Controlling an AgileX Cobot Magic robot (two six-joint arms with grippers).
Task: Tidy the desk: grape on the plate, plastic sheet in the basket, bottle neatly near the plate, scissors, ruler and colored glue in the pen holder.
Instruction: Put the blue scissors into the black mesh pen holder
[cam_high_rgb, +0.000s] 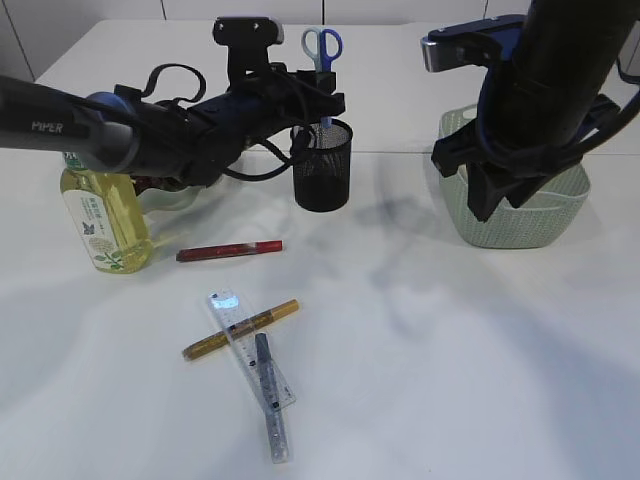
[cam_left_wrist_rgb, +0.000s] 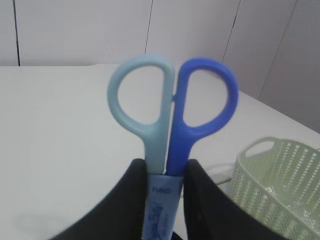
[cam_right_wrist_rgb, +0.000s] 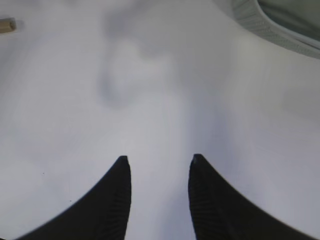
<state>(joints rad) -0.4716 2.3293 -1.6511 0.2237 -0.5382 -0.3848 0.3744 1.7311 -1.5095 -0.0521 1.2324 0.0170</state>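
Note:
My left gripper (cam_high_rgb: 323, 92) (cam_left_wrist_rgb: 165, 167) is shut on the scissors (cam_high_rgb: 322, 45) (cam_left_wrist_rgb: 170, 115). It holds them upright, light-blue and dark-blue handles up, with the sheathed blades reaching down into the black mesh pen holder (cam_high_rgb: 322, 170). A clear ruler (cam_high_rgb: 250, 350) lies on the table front, across a yellow glue pen (cam_high_rgb: 240, 330) and a grey-blue one (cam_high_rgb: 272, 400). A red glue pen (cam_high_rgb: 230, 250) lies further back. The yellow bottle (cam_high_rgb: 100, 215) stands at left, in front of a pale plate (cam_high_rgb: 175, 198). My right gripper (cam_high_rgb: 488, 195) (cam_right_wrist_rgb: 158, 159) hangs open and empty by the green basket (cam_high_rgb: 520, 205). No grape or plastic sheet shows clearly.
Something dark red (cam_high_rgb: 150, 183) sits by the plate under the left arm; I cannot tell what it is. The left arm stretches across the back left of the table. The basket's rim (cam_right_wrist_rgb: 270, 25) lies just beyond the right fingers.

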